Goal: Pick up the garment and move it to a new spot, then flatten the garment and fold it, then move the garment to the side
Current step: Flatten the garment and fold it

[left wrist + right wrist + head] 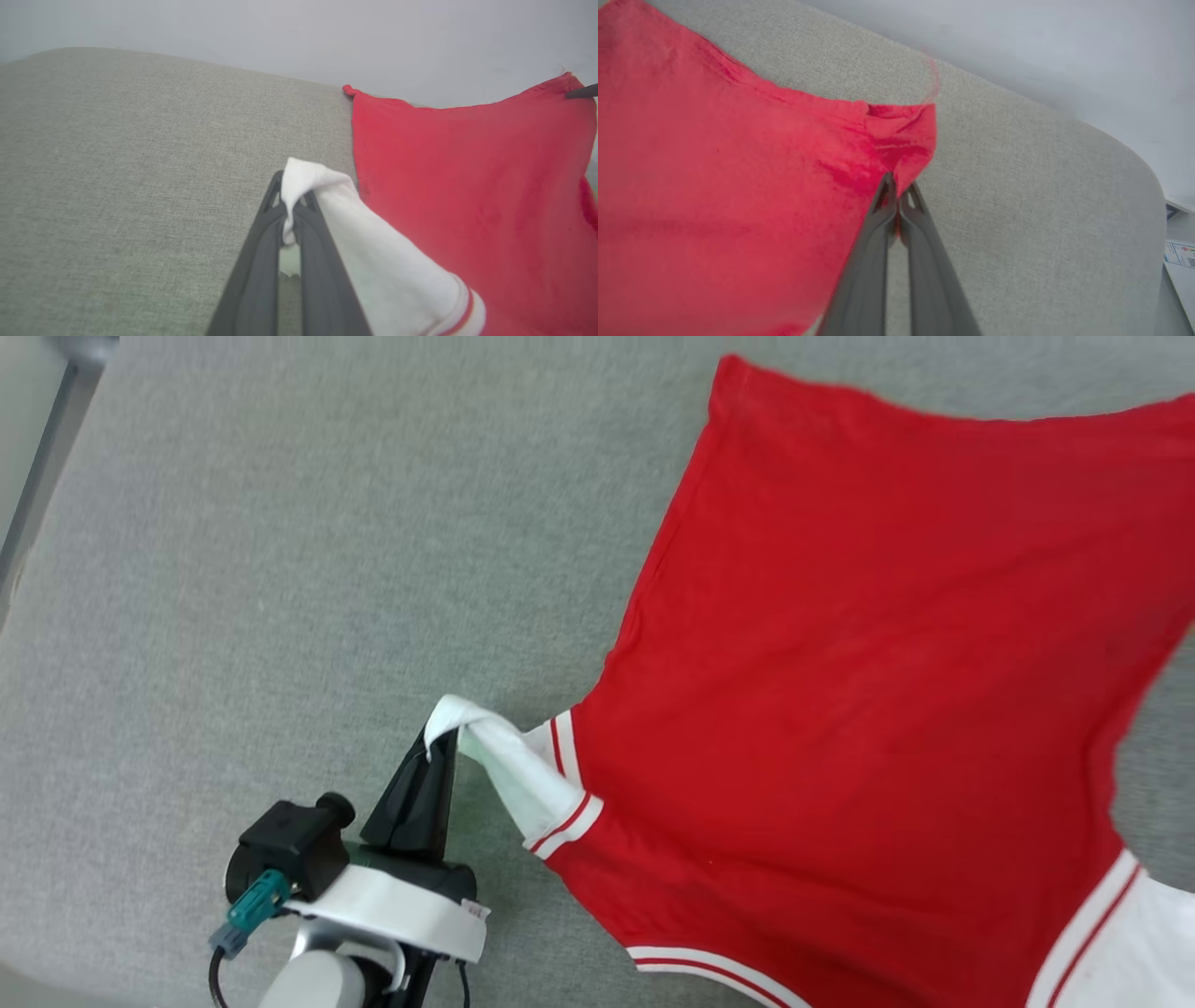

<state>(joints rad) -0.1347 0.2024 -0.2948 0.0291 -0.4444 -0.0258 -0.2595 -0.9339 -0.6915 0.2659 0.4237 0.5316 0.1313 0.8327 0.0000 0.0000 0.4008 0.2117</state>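
The red garment [868, 681] is stretched over the grey fabric surface [280, 569], plain red side up, with white sleeves and red-white striped trim near the bottom of the head view. My left gripper [441, 733] is shut on the tip of the white sleeve [327, 205], which drapes over its dark fingers [261, 261]. In the right wrist view my right gripper [899, 189] is shut on a bunched red corner of the garment [738, 196], lifting its edge. The letters and "13" are hidden.
The grey fabric surface [117, 163] curves away to a rounded far edge before a pale wall [280, 28]. A grey metal bar [47, 457] runs along the top left of the head view. Papers [1181, 254] lie beyond the surface's right edge.
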